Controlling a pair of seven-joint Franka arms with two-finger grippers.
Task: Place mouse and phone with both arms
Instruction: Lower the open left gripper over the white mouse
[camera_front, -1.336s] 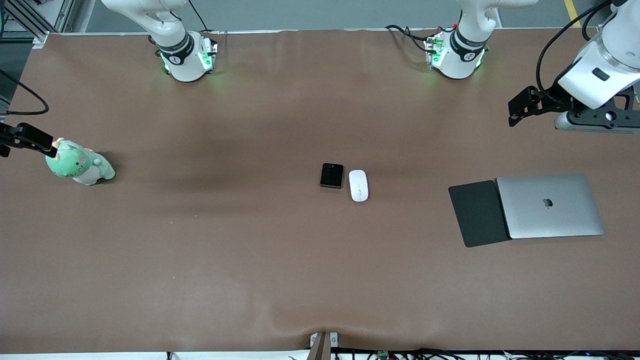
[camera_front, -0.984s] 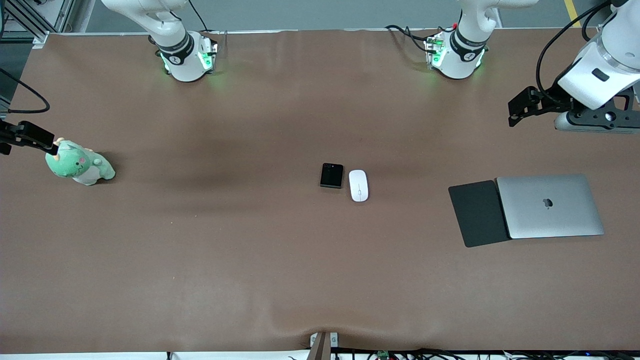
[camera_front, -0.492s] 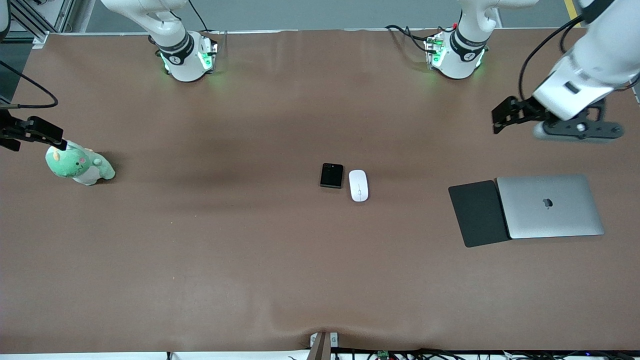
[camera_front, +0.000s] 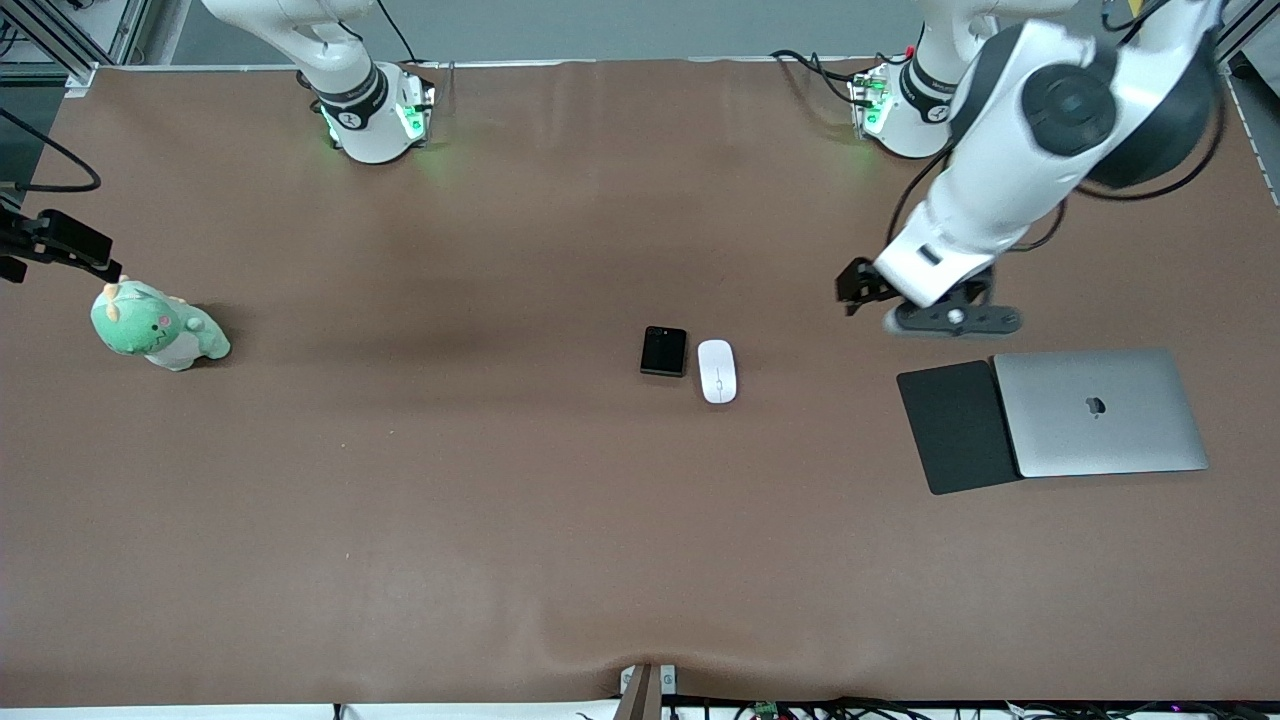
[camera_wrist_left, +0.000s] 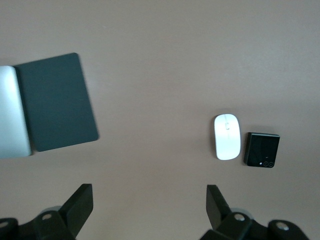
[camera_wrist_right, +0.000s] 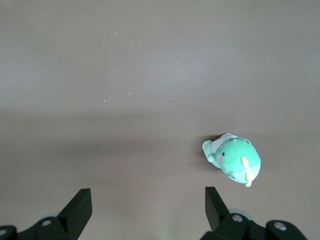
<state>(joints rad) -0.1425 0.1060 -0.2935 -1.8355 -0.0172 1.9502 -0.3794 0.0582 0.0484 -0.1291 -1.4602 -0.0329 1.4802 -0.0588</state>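
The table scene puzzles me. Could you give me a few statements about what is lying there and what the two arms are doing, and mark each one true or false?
1. The mouse and the phone lie side by side on the table. True.
2. The left gripper holds the mouse. False: it is open, empty, over bare table near the mouse pad.
3. The laptop is closed. True.
4. The phone lies on the mouse pad. False: it lies mid-table, apart from the pad.
5. The right gripper is shut on the plush toy. False: it is open, up near the toy, holding nothing.
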